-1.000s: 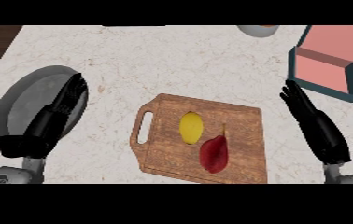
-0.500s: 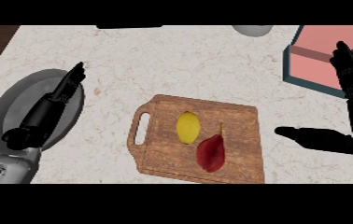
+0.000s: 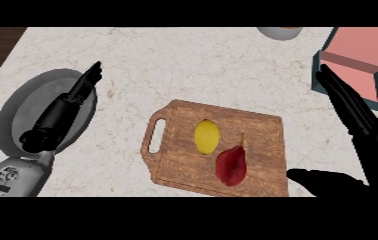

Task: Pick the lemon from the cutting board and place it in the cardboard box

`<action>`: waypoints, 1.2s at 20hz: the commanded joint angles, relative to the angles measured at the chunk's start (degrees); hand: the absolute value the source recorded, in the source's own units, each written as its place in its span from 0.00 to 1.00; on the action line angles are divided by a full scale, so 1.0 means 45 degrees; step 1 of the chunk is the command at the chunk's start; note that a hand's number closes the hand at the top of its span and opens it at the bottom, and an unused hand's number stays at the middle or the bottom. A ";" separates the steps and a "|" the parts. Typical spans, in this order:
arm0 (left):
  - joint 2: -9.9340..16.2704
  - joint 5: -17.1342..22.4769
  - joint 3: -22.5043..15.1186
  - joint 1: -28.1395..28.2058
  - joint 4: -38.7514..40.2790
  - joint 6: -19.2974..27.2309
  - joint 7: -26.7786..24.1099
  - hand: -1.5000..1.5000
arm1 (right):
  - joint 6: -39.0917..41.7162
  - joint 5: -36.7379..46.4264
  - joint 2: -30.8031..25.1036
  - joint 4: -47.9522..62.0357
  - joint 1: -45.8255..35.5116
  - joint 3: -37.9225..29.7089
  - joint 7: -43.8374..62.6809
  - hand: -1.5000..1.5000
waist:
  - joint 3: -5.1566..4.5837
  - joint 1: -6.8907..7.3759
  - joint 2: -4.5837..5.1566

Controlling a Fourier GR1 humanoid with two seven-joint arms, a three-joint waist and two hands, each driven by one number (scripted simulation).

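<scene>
A yellow lemon (image 3: 207,136) lies on the wooden cutting board (image 3: 177,149) in the middle of the counter, with a dark red pepper-like vegetable (image 3: 232,165) just to its right. The box (image 3: 356,58), teal outside and pink inside, sits at the far right edge. My right hand (image 3: 347,109) is open at the right, fingers straight and pointing up toward the box, thumb (image 3: 321,180) spread low beside the board's right corner. It touches neither lemon nor board. My left hand (image 3: 65,111) is open, fingers straight, over the grey plate at the left.
A grey round plate (image 3: 29,96) lies at the left under my left forearm. A pale bowl (image 3: 280,32) shows at the top edge, right of centre. Marbled counter surrounds the board.
My right hand has spread open and shifted inward and lower, its thumb now near the board's right corner. The left hand has stretched upward over the plate. Lemon and red vegetable have not moved.
</scene>
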 commanded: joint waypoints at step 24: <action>-0.0393 -0.0257 0.0422 -0.0584 -0.0024 -0.0544 0.0442 0.50 | 0.7511 -0.0061 0.6937 0.4430 -0.7761 0.6468 1.2064 0.00 | 0.0014 0.0271 -0.0012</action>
